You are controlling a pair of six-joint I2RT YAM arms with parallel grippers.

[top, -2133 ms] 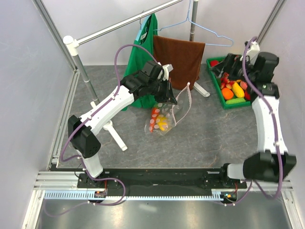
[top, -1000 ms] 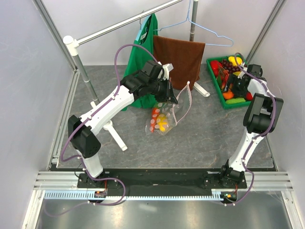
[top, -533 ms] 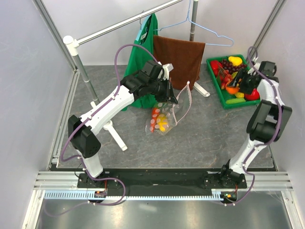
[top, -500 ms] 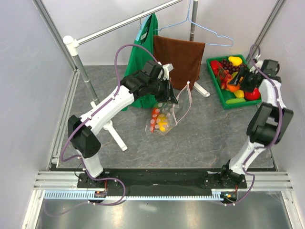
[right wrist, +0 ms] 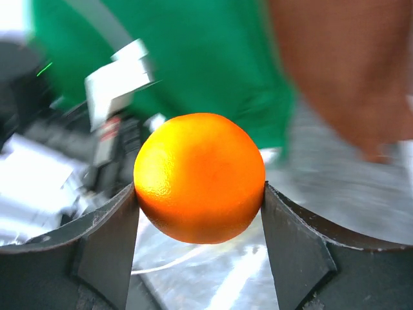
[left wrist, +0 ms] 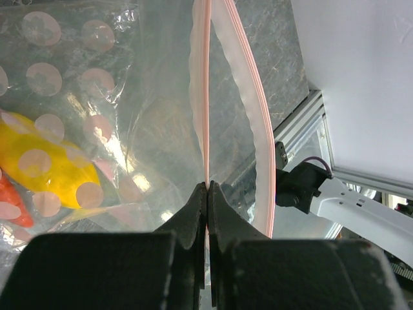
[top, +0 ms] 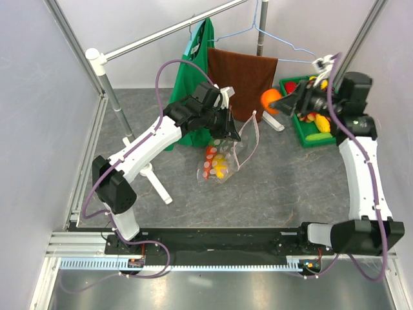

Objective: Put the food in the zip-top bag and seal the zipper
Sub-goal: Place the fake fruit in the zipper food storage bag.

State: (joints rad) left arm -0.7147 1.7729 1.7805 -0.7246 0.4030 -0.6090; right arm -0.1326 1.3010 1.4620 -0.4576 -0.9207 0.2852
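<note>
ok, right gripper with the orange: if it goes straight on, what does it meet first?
Probably the green cloth, directly behind the orange in the wrist view; the left arm sits close beside. Depth unclear.

- Two arms, the left arm [top: 151, 145] and the right arm [top: 364, 174], with one pincer each: the left pincer [left wrist: 208, 194] and the right pincer [right wrist: 200, 194].
- One zip-top bag [left wrist: 148, 129] with one zipper [left wrist: 205, 97].
- One orange [right wrist: 199, 177] outside the bag.
- Inside the bag, one yellow piece [left wrist: 48, 168] and what looks like one long red-orange piece [top: 209, 157].
- One green tray [top: 308, 141] on the counter [top: 271, 187], with at least three pieces of tray food [top: 322, 124] showing.
- Two hanging cloths: one green cloth [top: 197, 71] and one brown towel [top: 242, 74].
- One wire hanger [top: 277, 42].
</note>
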